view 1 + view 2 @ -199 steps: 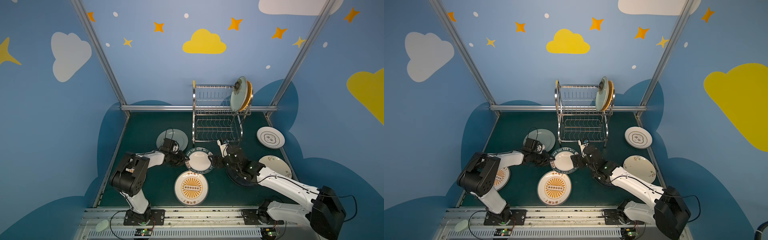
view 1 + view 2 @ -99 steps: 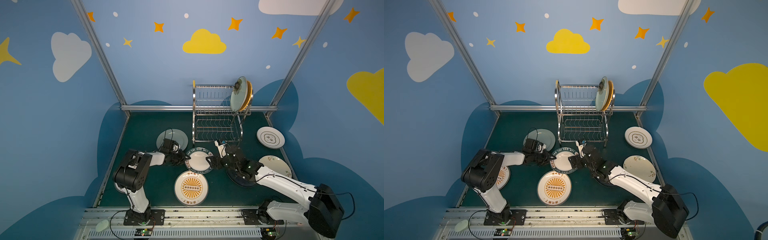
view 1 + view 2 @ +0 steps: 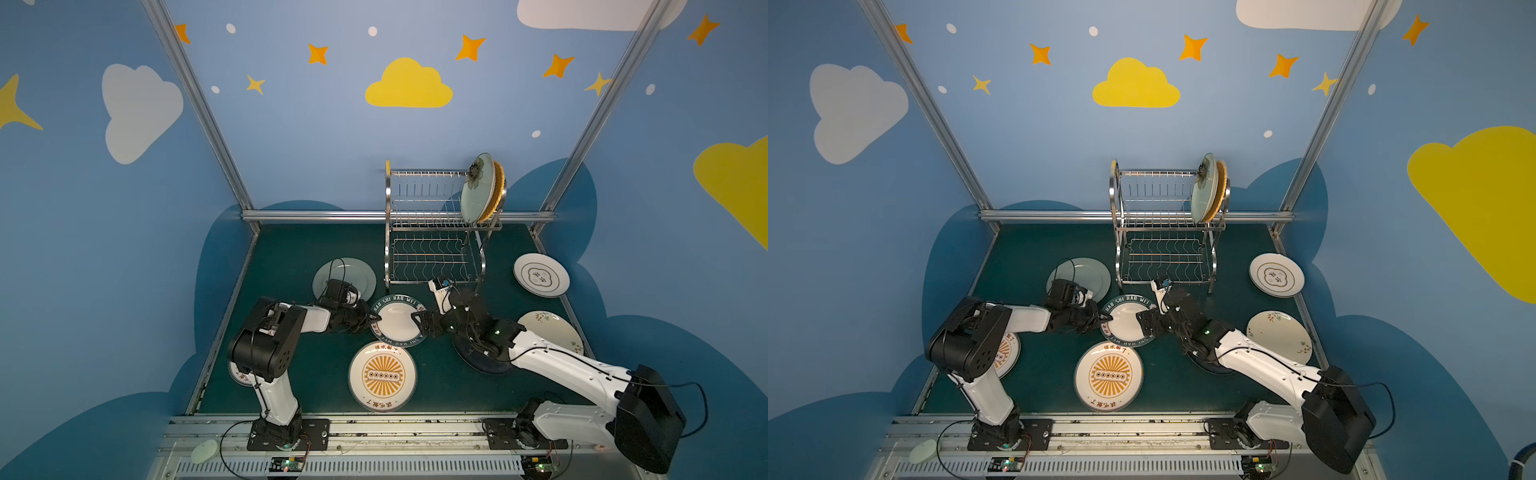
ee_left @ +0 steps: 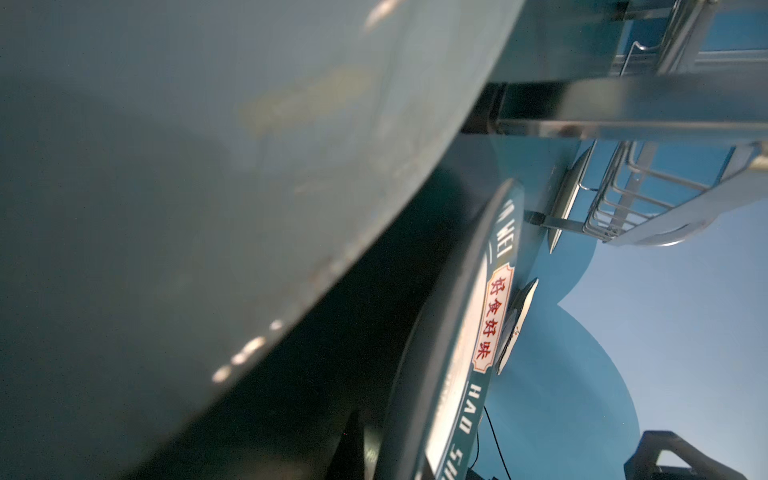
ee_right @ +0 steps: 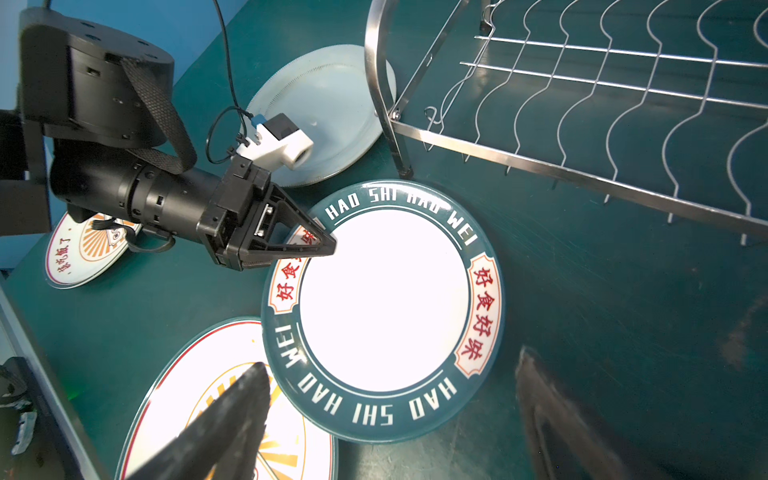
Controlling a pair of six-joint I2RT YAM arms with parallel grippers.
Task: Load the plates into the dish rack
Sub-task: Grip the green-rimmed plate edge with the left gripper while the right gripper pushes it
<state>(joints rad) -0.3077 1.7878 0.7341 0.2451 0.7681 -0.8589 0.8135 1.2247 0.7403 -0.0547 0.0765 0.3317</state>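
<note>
1. The dark green worktop [image 3: 299,249] lies beneath the left gripper [image 3: 376,319] and the right gripper [image 3: 419,324], and it carries every thing below.
2. The dish rack [image 3: 388,241] stands just beyond the right gripper, on the side away from the arm bases. Its nearest foot is close to the left gripper's tip.
3. Two plates stand upright in the rack's upper tier, well above and beyond both grippers. They are the pale green floral plate [image 3: 478,195] and, right behind it, the orange woven plate [image 3: 500,187].
4. The lettered plate [image 3: 397,322] lies between the two grippers, which face each other across it.
5. The sunburst plate [image 3: 382,376] lies just beside the left gripper, toward the arm bases. Its rim meets the lettered plate's rim.
6. The grey-green plate [image 3: 353,276] lies behind the left gripper, beside its wrist.
7. A second sunburst plate [image 3: 1009,353] shows under the left arm, well behind that gripper.
8. The black plate [image 3: 478,365] lies under the right arm, just behind the right gripper.
9. The sprig plate [image 3: 548,332] and the medallion plate [image 3: 540,274] lie well apart from the right gripper, on its outer side.
10. The left gripper is clenched on the lettered plate's rim, and its tips meet over the red label there.
11. The right gripper is released, with its jaws spread wide at the opposite rim and nothing in them. Whether it touches the plate cannot be told.
</note>
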